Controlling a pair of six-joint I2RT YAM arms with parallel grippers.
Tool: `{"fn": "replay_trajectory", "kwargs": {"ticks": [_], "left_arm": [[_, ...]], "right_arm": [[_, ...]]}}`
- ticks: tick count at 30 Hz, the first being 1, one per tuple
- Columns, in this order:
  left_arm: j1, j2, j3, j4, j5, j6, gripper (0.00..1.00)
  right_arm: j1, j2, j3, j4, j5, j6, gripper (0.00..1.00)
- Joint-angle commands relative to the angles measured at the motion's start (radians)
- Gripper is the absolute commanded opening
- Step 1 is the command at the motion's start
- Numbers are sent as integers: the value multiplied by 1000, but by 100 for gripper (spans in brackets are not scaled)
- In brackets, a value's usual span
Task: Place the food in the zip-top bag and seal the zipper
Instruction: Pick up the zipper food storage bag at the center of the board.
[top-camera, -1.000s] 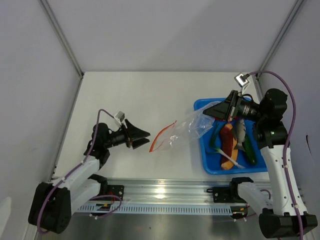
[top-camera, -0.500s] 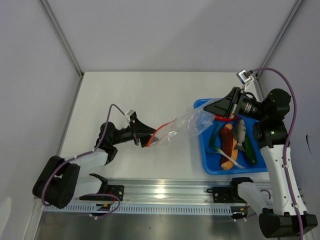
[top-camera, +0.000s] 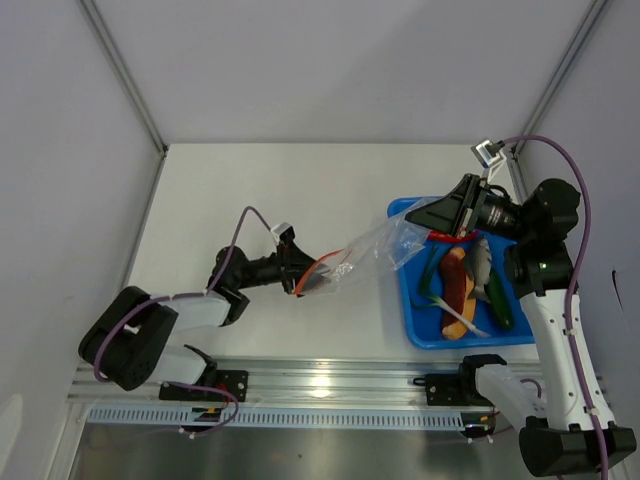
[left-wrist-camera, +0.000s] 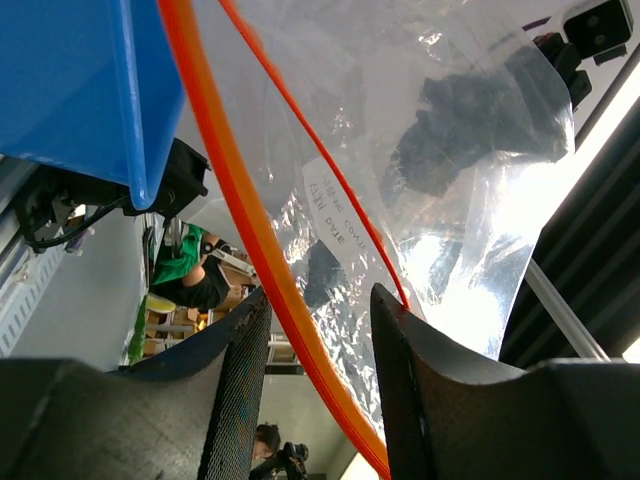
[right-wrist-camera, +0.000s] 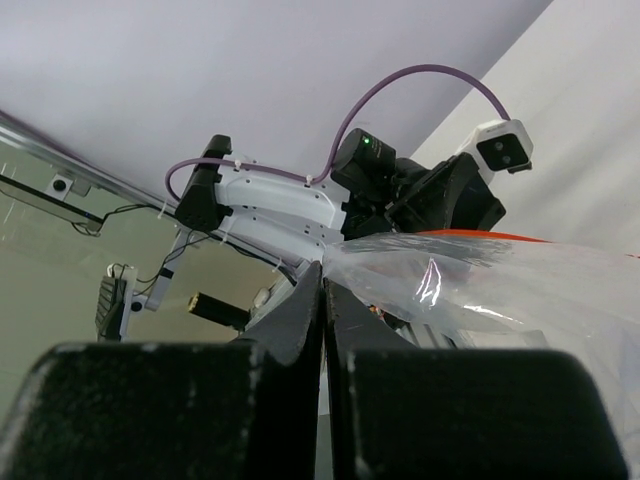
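The clear zip-top bag (top-camera: 368, 252) hangs stretched between both arms, just left of the tray. My right gripper (top-camera: 408, 219) is shut on its closed end (right-wrist-camera: 470, 285), raised over the tray's left edge. My left gripper (top-camera: 301, 273) is at the bag's mouth, its jaws open around one side of the orange zipper (top-camera: 318, 268). In the left wrist view that strip (left-wrist-camera: 245, 215) runs between the two fingers (left-wrist-camera: 238, 400) with a gap on either side. The food lies in the blue tray (top-camera: 413, 328): red chili (top-camera: 441, 237), sausage in bun (top-camera: 456, 283), cucumber (top-camera: 499, 303), onion stalks (top-camera: 436, 299).
The tray sits at the right side of the white table, close to the right arm's base. A metal rail (top-camera: 330, 385) runs along the near edge. Grey walls enclose the table on the left, back and right.
My left gripper has reached right, from short of the bag to its mouth, and its jaws have narrowed around the zipper strip. The right gripper has held the bag still.
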Motion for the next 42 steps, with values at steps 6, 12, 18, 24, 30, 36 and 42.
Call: {"fn": "replay_trajectory", "kwargs": {"ticks": [6,12,18,24,30,36,42], "left_arm": [[-31,71,74,258,-37,-91,29],[12,44,68,185,1,19,1],[45,-304,302,-912,-107,748,1],[6,-436,580,-1577,-426,1271,1],[0,-496,650,-1783,-584,1444,1],[-17,-518,673,-1935,-732,1538,1],[-23,-599,664,-1987,-861,1538,1]], "right_arm": [[66,-24,-52,73,43,0,0],[72,-26,-29,-228,112,-187,36],[89,-27,-43,-504,251,-384,79],[178,-15,-55,-593,429,-456,81],[374,56,3,-647,733,-487,81],[525,126,70,-714,1052,-502,81],[597,209,130,-744,1219,-485,82]]}}
